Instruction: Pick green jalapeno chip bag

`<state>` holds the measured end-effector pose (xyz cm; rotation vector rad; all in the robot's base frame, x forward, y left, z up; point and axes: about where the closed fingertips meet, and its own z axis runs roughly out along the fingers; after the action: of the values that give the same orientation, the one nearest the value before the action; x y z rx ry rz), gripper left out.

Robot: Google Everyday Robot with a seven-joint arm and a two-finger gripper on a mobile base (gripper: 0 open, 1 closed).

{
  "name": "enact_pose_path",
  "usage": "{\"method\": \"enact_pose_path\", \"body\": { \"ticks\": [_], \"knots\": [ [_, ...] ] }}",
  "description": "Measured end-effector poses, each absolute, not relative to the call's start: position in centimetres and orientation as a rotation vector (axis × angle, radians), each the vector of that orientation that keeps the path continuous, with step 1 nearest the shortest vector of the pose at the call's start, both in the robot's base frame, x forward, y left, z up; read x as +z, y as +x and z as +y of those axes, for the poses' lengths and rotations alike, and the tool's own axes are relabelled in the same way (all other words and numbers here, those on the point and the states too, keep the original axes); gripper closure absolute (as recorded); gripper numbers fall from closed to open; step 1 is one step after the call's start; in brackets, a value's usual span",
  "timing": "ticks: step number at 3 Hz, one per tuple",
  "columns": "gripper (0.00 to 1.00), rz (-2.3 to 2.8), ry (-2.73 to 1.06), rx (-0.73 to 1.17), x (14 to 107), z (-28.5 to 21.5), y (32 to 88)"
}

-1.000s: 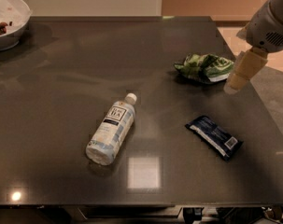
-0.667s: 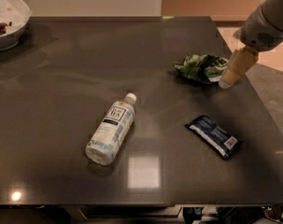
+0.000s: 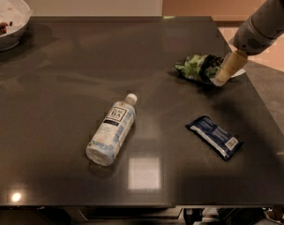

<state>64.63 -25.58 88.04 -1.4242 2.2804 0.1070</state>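
My claw (image 3: 221, 79) sits at the far right side of the dark glossy worktop (image 3: 62, 107), hanging slanted off my grey arm (image 3: 263, 27), which enters from the upper right. The tan tip points down and left, low over the worktop. I can't tell if the claw is spread or pressed together, since only one tan shape shows from this angle.

Task thing: small wrinkly green foil chip bag with white patches (image 3: 195, 66), lying on the worktop directly left of my claw. The claw tip shows over the bag's right end. I can't tell if it is touching the bag or has any grip on it. The bag looks flat on the surface, with its shadow tight under it. A pale sliver shows just right of the claw; I can't tell what it is.

Dark blue flat packet with white label (image 3: 214, 137): nearer the camera than my claw and slightly left of it. It lies diagonal, apart from both claw and bag.

Clear plastic water bottle with white label and white cap (image 3: 111, 136): well left of my claw and nearer the camera. It lies on its side, cap end toward the far right, well apart from bag and packet.

White round bowl (image 3: 8, 22): far left of my claw, at the opposite far corner, cut by the frame edge, with reddish-dark bits inside.

A square bright reflection sits on the worktop between the bottle and the packet, toward the near edge.
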Motion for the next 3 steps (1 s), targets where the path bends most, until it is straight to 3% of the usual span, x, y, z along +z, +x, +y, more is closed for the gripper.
{"method": "enact_pose_path", "body": {
  "ticks": [1, 3],
  "knots": [
    [0.0, 2.297, -1.416, 0.14, 86.4, -25.5, 65.9],
    [0.41, 2.304, -1.434, 0.186, 85.2, -24.1, 66.3]
  ]
}}
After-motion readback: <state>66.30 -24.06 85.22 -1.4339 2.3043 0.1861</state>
